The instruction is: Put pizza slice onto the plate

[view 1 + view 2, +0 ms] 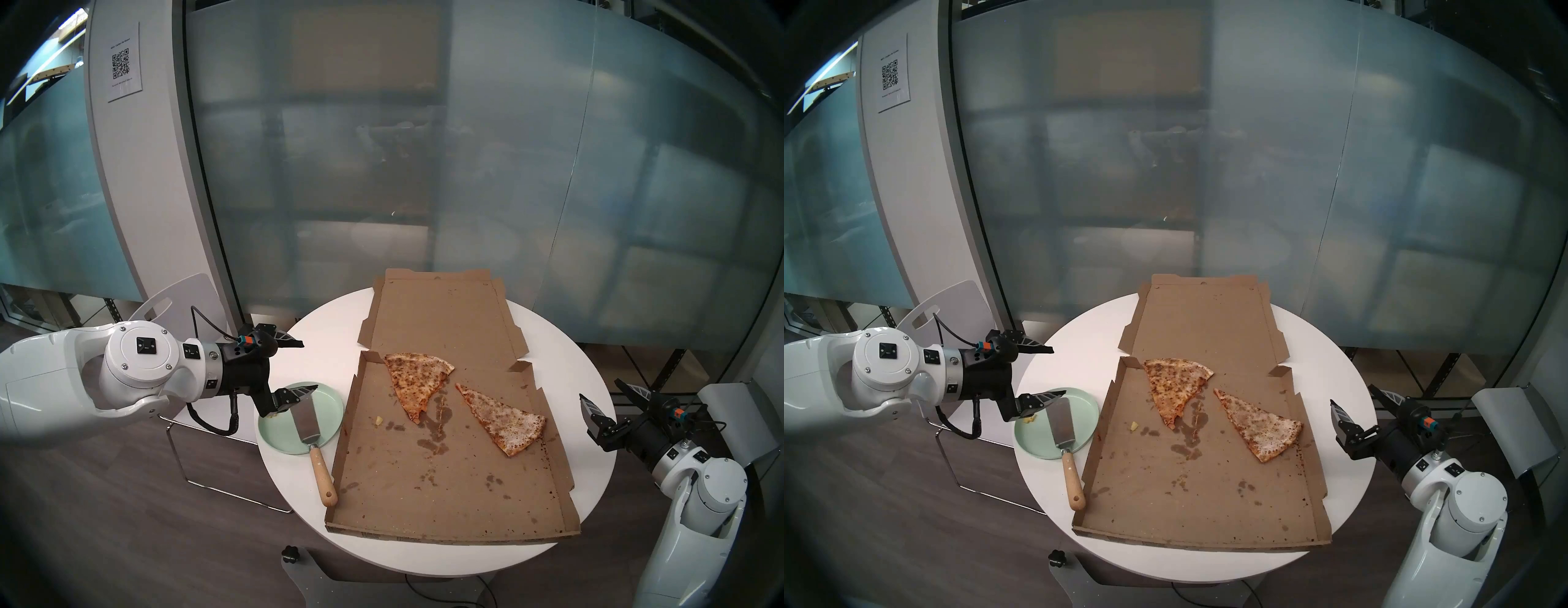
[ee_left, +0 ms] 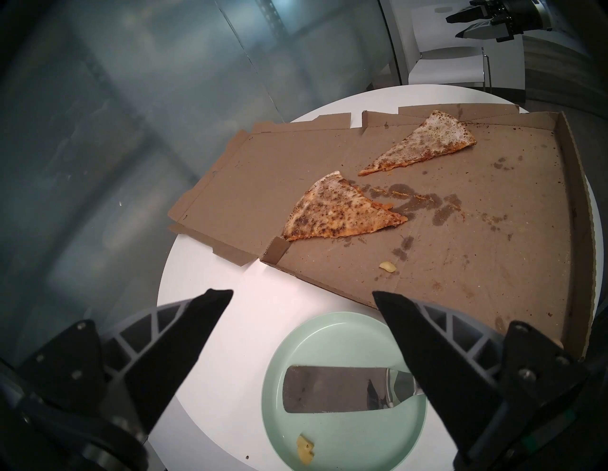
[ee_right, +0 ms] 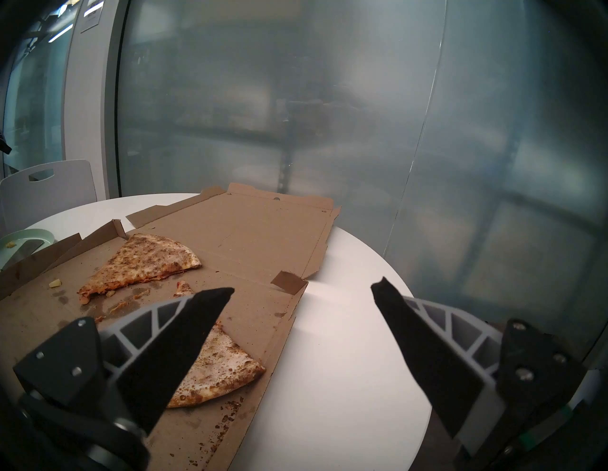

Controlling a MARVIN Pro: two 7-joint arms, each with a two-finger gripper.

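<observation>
Pizza slice (image 1: 505, 418) lies in the box (image 1: 445, 475), at about three o'clock from the plate (image 1: 280, 437), so I've moved nothing yet. Spatula (image 1: 306, 418) rests on that plate, seemingly blade-down. Left pincer (image 1: 303, 366) and right pincer (image 1: 604, 390) both gape empty.

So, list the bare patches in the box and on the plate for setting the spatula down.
Pizza box: the near half, below both slices, is bare apart from grease stains. Crowded: the far part, with the pizza slice and browner slice. Plate: the spatula covers its middle; the left crescent holds only a crumb.
</observation>
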